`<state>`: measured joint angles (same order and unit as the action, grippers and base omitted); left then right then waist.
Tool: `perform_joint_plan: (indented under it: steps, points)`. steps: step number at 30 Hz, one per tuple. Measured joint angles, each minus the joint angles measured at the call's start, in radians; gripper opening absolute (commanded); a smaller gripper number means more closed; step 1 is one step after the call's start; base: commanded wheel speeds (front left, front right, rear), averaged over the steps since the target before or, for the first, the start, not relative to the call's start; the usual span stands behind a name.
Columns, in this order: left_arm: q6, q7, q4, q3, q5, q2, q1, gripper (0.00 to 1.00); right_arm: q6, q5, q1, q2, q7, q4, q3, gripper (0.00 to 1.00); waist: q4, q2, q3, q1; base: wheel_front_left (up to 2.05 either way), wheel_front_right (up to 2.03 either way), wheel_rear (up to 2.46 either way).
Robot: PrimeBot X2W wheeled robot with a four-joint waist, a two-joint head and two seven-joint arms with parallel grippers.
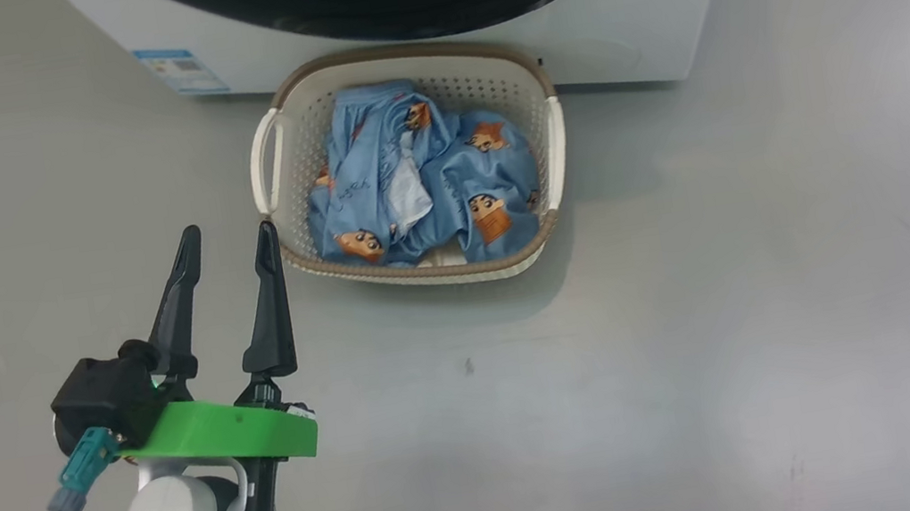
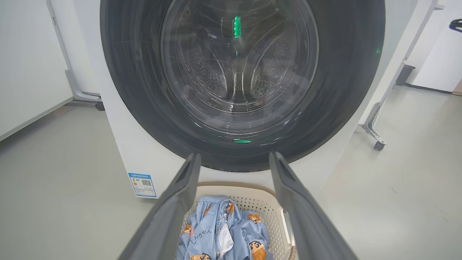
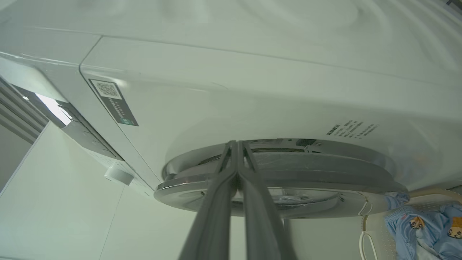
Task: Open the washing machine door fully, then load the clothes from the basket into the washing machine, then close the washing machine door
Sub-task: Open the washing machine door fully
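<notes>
**Item 1: washing machine door** (image 2: 126,90)
- Location: hung on the front of the washing machine (image 1: 634,3), lying over the drum mouth. The perforated drum showed through the glass bowl. Judged shut or barely cracked, so the first step was not yet done.
- Handling: judged rigid, hinged and fairly heavy to swing. The glossy black rim was likely slippery under hard fingers, and the glass centre was no place to press.
- Hold: behind the rim's outer edge, in the seam against the white front (image 3: 252,108), hooking and pulling rather than pinching.
- Right jaws: pressed together, empty, tips pointed into that seam at the door's edge (image 3: 288,180). Contact could not be told.

**Item 2: the clothes** (image 1: 425,179)
- Location: crumpled in a heap inside the basket (image 1: 474,81), white inner label uppermost near the middle.
- Handling: judged light, soft and limp, and apt to drape, trail and snag on the rim when lifted.
- Hold: a raised fold near the top of the heap, pinched deep enough to gather several layers.

**Item 3: the basket**
- Location: on the floor (image 1: 615,358), tight against the foot of the machine, directly below the door and right of the blue label sticker (image 1: 179,69).
- Handling: judged light plastic that might skid or lift with the cloth.

**Item 4: left jaws**
- State: spread wide, holding nothing, hovering over the floor just beside the basket's left front corner and aimed towards the machine
</notes>
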<state>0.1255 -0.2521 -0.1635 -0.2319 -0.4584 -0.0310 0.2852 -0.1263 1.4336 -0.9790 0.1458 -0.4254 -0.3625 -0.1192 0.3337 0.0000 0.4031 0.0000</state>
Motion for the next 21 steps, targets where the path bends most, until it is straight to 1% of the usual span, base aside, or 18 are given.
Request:
perform_joint_plan:
  steps: [8,21]
  points:
    - [0.000,0.000,0.020,-0.037,-0.059,0.003,0.016,1.00,0.000,-0.004,-0.089,0.004,-0.040,-0.050,0.029,0.00,0.063,0.0000,0.058,0.0000,0.00,0.00,0.00]
    - [0.000,0.000,0.079,-0.073,-0.121,0.007,0.062,1.00,0.000,-0.046,-0.190,0.013,-0.039,-0.149,0.041,0.00,0.144,0.0000,0.144,0.0000,0.00,0.00,0.00]
